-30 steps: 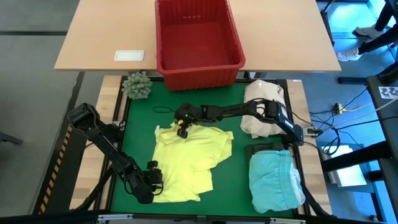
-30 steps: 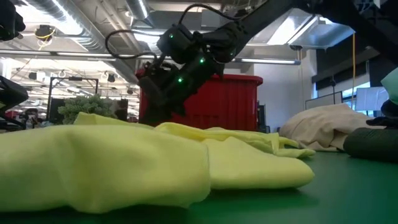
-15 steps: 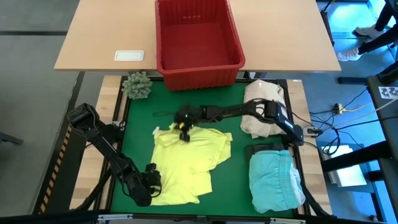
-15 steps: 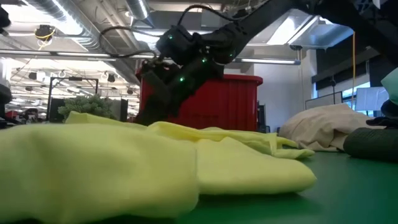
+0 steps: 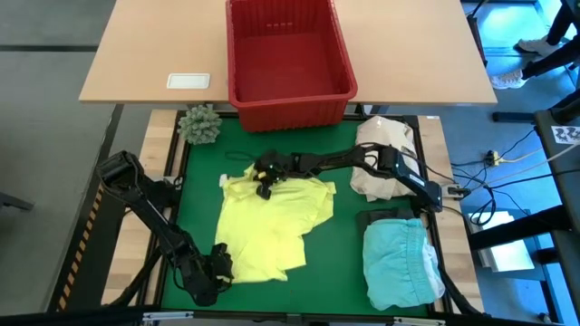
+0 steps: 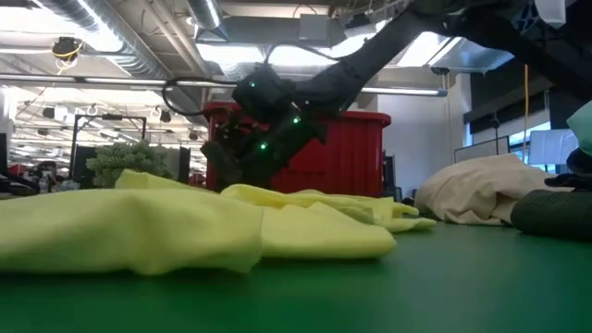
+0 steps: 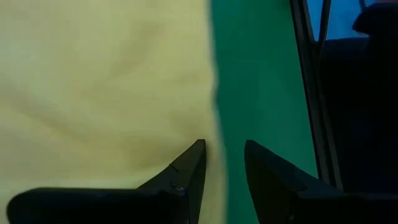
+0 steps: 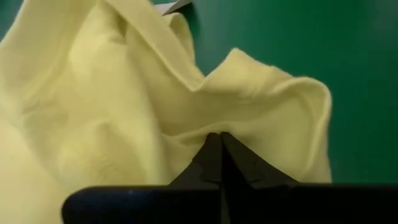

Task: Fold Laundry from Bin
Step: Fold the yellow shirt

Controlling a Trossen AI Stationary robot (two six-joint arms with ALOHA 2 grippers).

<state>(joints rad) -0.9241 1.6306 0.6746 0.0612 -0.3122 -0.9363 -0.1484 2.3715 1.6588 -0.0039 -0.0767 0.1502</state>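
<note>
The bright yellow shirt (image 5: 272,226) lies spread on the green mat (image 5: 335,254), seen in the low view as a flat heap (image 6: 185,231). My right gripper (image 5: 264,188) reaches in from the right and is shut on the shirt's far edge. My left gripper (image 5: 220,263) is at the shirt's near-left edge. In the left wrist view its fingers (image 7: 222,146) stand apart over the cloth's straight edge, with green mat showing between them. The red bin (image 5: 290,113) stands beyond the mat on the wooden table. My right gripper pinches a raised fold at the shirt's far edge (image 8: 217,127) between its two shut fingers. The fingers slant down from the table's right and far side. The fold stands up slightly at the fingers; the rest of the shirt lies on the mat.
At the right of the mat lie a cream-white bundle (image 5: 385,154), a dark garment (image 5: 381,217) and a folded turquoise one (image 5: 399,263). A green spiky ball (image 5: 199,124) sits at the mat's far-left corner. A white card (image 5: 188,81) lies on the wooden table.
My right gripper has sunk toward the mat with the shirt's far edge. The shirt's near edge has drawn back from the table's near edge, and its bulge in front of the low camera has flattened.
</note>
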